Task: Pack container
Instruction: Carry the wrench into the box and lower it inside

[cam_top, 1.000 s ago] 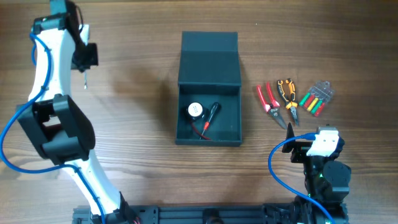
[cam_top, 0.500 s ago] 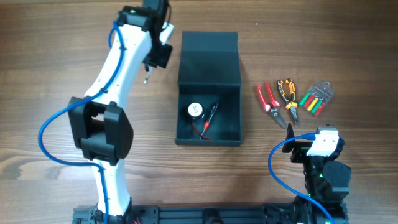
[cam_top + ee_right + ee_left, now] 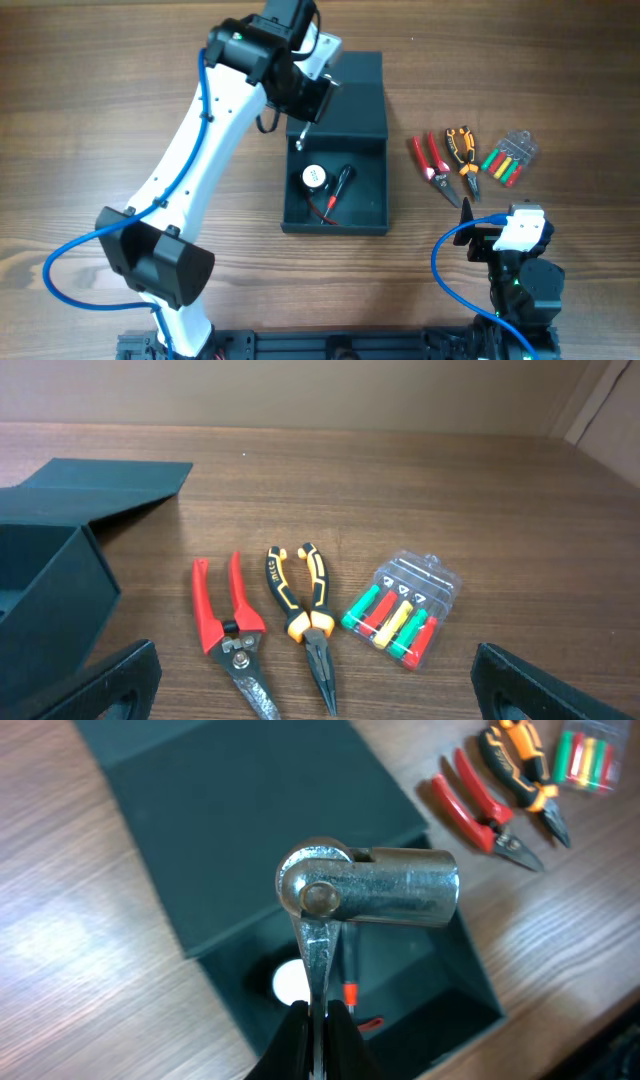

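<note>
The dark teal-grey container [image 3: 385,195] stands open at the table's middle, its lid [image 3: 338,95] lying flat behind it. Inside lie a white round disc [image 3: 314,178] and a black and red probe [image 3: 338,190]. My left gripper [image 3: 299,125] is over the box's back left corner. In the left wrist view it [image 3: 318,1038] is shut on the handle of a chrome socket wrench [image 3: 368,885], held above the container [image 3: 470,990]. My right gripper [image 3: 500,215] is open and empty near the front right; its fingers [image 3: 318,685] spread wide before the hand tools.
Right of the box lie red snips [image 3: 432,160] [image 3: 228,625], orange and black pliers [image 3: 462,155] [image 3: 305,615] and a clear pack of coloured bits [image 3: 508,158] [image 3: 402,608]. The box's corner [image 3: 50,590] shows at the left of the right wrist view.
My left arm has swung from the far left of the table rightward to above the container's back left corner, carrying the wrench. The right arm has not moved.
</note>
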You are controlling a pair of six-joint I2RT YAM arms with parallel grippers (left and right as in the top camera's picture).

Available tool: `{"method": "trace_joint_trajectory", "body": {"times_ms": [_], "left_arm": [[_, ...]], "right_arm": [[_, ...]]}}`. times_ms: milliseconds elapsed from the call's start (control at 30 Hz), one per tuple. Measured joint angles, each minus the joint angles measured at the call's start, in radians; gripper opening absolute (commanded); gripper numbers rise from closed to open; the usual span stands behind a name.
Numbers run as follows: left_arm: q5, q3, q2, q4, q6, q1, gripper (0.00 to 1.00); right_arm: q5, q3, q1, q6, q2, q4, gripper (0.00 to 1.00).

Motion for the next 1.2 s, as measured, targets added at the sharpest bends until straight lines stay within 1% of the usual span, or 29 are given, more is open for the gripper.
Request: {"method": "trace_joint_trajectory", "body": {"times_ms": [67,167,267,367,500,567,700,967,1200], "left_arm": [[0.003,0.000,0.000,0.000,-0.007,-0.040,0.04],[0.015,0.000,0.000,0.000,-0.011,-0.133,0.04],[0.016,0.000,0.000,0.000,-0.023,-0.176,0.04],[0.015,0.000,0.002,-0.002,-0.048,-0.178,0.04],[0.015,0.000,0.068,-0.027,-0.074,-0.178,0.04],[0.015,0.000,0.110,-0.051,-0.077,-0.178,0.04],[0.015,0.000,0.137,-0.090,-0.082,-0.178,0.04],[0.006,0.000,0.229,-0.108,-0.086,-0.178,0.04],[-0.005,-0.158,0.237,-0.036,-0.089,-0.178,0.04]], "right_arm": [[0.000,0.000,0.000,0.000,0.000,0.000,1.00],[0.000,0.000,0.000,0.000,0.000,0.000,1.00],[0.000,0.000,0.000,0.000,0.000,0.000,1.00],[0.000,0.000,0.000,0.000,0.000,0.000,1.00],[0.000,0.000,0.000,0.000,0.000,0.000,1.00],[0.000,0.000,0.000,0.000,0.000,0.000,1.00],[0.000,0.000,0.000,0.000,0.000,0.000,1.00],[0.000,0.000,0.000,0.000,0.000,0.000,1.00],[0.000,0.000,0.000,0.000,0.000,0.000,1.00]]}}
